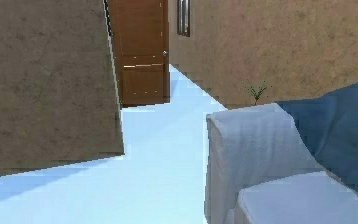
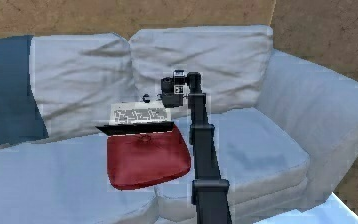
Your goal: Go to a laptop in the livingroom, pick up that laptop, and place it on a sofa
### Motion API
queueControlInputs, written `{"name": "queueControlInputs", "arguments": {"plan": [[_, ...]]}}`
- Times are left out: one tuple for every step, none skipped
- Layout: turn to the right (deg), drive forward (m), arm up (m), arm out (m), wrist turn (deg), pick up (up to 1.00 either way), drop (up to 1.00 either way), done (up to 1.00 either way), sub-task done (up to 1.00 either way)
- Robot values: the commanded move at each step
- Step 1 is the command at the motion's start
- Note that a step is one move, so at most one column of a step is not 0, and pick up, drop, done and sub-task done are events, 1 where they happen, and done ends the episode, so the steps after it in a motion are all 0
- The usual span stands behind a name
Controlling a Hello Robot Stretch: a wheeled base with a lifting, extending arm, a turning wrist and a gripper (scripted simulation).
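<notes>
the sofa [image 2: 277, 130] takes up most of the arm side view, pale grey with two plump back cushions and a blue throw [image 2: 7, 95] over its left end. in the forward view its armrest [image 1: 252, 150] stands at the right, with a brown wall [image 1: 47, 80] and a wooden door [image 1: 142, 50] beyond. our arm [image 2: 202, 150] rises from the bottom edge, just right of the middle, and reaches out over the seat. the laptop [image 2: 137, 116] lies at its far end. we see a pale keyboard slab with a red cushion [image 2: 142, 160] below it in the picture, lying on the sofa. the slab's long axis runs side to side across the picture, square to the line of the arm. the claw [image 2: 155, 96] sits at the slab's upper right corner, so the laptop lies to the left of the claw and a little below it, with the back cushions behind both. we cannot tell whether the claw grips the laptop or whether the laptop already rests on the seat, and we cannot tell how the fingers are set. we judge this to be the placing step. the coming move turns on whether any gap is left between the laptop's underside and the cushion, and the view doesn't settle that.
</notes>
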Motion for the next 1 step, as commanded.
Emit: {"name": "queueControlInputs", "arguments": {"plan": [[0.0, 0.0, 0.0, -0.08, 0.0, 0.0, 0.0, 0.0, 0.0]]}}
